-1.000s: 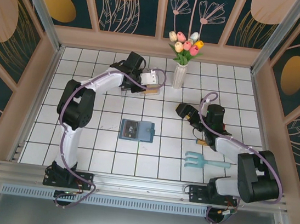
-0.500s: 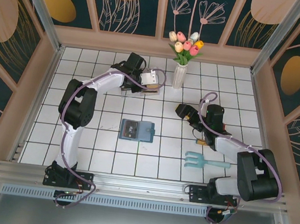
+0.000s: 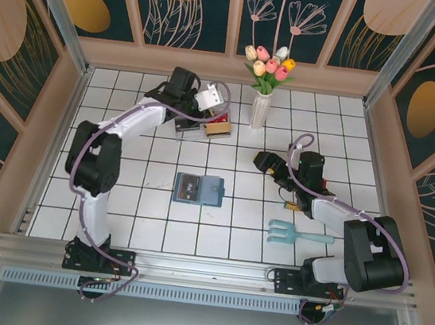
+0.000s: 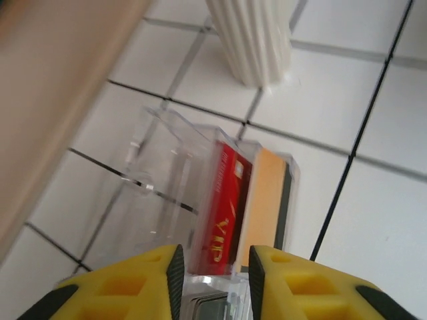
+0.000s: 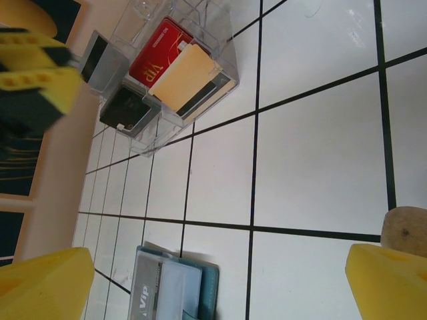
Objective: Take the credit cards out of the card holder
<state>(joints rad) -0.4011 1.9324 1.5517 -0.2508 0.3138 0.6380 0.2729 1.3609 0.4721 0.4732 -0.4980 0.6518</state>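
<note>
The teal card holder (image 3: 210, 191) lies open mid-table, a grey credit card (image 5: 143, 293) still in its clear inner slot. Further credit cards stand in a clear tray (image 3: 192, 126): red (image 4: 223, 220), tan (image 4: 263, 200), black (image 5: 130, 107) and grey (image 5: 103, 63). My left gripper (image 4: 215, 261) hovers over the tray's near end, jaws open with nothing between them; it sits by the far wall in the top view (image 3: 210, 97). My right gripper (image 3: 264, 162) is wide open to the right of the card holder, above bare tiles.
A white vase of tulips (image 3: 261, 108) stands just right of the tray. A light-blue hand rake (image 3: 296, 235) lies near the right arm. The wooden wall (image 4: 53, 100) runs close along the tray's far side.
My left gripper has opened and pulled back from the tray toward the far wall, uncovering the cards in it. The right arm and the card holder have not moved.
</note>
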